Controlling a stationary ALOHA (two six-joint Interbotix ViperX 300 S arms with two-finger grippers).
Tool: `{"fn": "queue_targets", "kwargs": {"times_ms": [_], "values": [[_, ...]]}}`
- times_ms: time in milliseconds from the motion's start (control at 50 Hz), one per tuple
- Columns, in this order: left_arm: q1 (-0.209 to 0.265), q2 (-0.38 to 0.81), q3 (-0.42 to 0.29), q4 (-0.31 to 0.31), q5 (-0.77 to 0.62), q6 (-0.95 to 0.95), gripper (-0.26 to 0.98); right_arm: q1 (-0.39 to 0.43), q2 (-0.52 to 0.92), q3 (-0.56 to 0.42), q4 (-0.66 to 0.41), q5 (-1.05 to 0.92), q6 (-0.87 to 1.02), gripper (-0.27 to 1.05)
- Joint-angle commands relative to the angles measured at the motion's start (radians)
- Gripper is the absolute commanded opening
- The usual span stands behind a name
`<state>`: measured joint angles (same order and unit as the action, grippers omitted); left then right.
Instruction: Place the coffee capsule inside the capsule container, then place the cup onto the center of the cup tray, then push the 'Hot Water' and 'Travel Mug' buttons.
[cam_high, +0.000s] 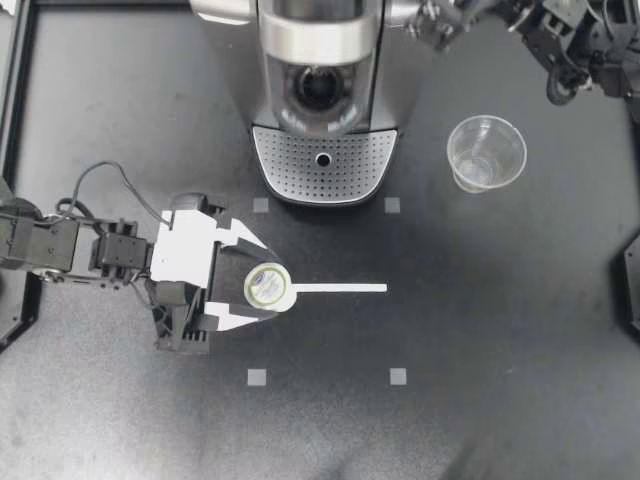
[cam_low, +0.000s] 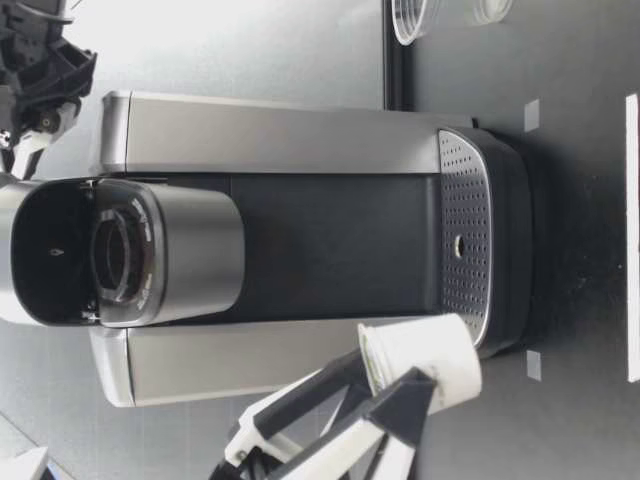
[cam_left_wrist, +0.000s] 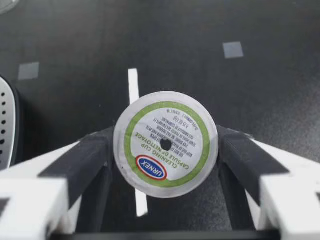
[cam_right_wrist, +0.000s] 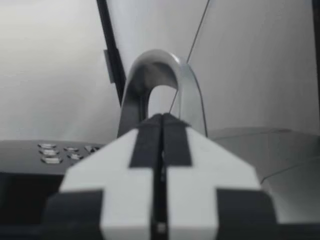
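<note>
Left claw (cam_high: 262, 284) clamped on coffee capsule (cam_high: 268, 285), lid up, held between its 2 fingers (cam_high: 250, 238)

print | coffee capsule (cam_left_wrist: 165, 145) lid: small wording inside green ring, oval badge | buttons (cam_right_wrist: 50, 152): unreadable

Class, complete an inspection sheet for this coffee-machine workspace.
Surface: dark matte table, grey square markers, white tape strip.
Job's things: silver-and-black coffee machine, lid open; clear plastic cup upright beside it; white foil-topped capsule in gripper.
Clutter: nothing seen.
Grippers: left gripper shut on capsule; right gripper shut, empty, at the machine's handle.
Cables: black cable looped over left arm.
Surroundings: black frame rail, pale wall.
</note>
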<state>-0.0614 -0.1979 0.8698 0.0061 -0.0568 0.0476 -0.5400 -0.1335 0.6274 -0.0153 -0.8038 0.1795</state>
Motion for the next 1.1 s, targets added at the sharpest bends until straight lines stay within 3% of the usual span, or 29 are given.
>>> {"fn": "queue_targets", "kwargs": {"times_ms": [0,120,300,460,680,880,1080], "values": [[0.003,-0.020,-0.032,0.002,0.020,0.011,0.52,-0.021,-0.003,-0.028,0.003,0.000,0.002,0.08],[0.003,-0.023,-0.071,0.006,0.091,0.043,0.52,-0.021,-0.011,-0.029,0.002,-0.002,0.003,0.08],[0.003,-0.044,-0.186,0.025,0.241,0.141,0.52,-0.012,-0.060,-0.005,-0.021,-0.006,0.048,0.08],[0.008,-0.083,-0.298,0.110,0.385,0.213,0.52,0.000,-0.135,0.080,-0.055,-0.003,0.103,0.08],[0.018,-0.133,-0.440,0.388,0.592,0.212,0.52,0.014,-0.250,0.229,-0.067,0.021,0.118,0.08],[0.018,-0.143,-0.537,0.634,0.695,0.201,0.52,0.014,-0.325,0.287,-0.067,0.044,0.115,0.08],[-0.009,-0.132,-0.566,0.787,0.696,0.196,0.52,0.014,-0.362,0.313,-0.067,0.063,0.110,0.08]]}}
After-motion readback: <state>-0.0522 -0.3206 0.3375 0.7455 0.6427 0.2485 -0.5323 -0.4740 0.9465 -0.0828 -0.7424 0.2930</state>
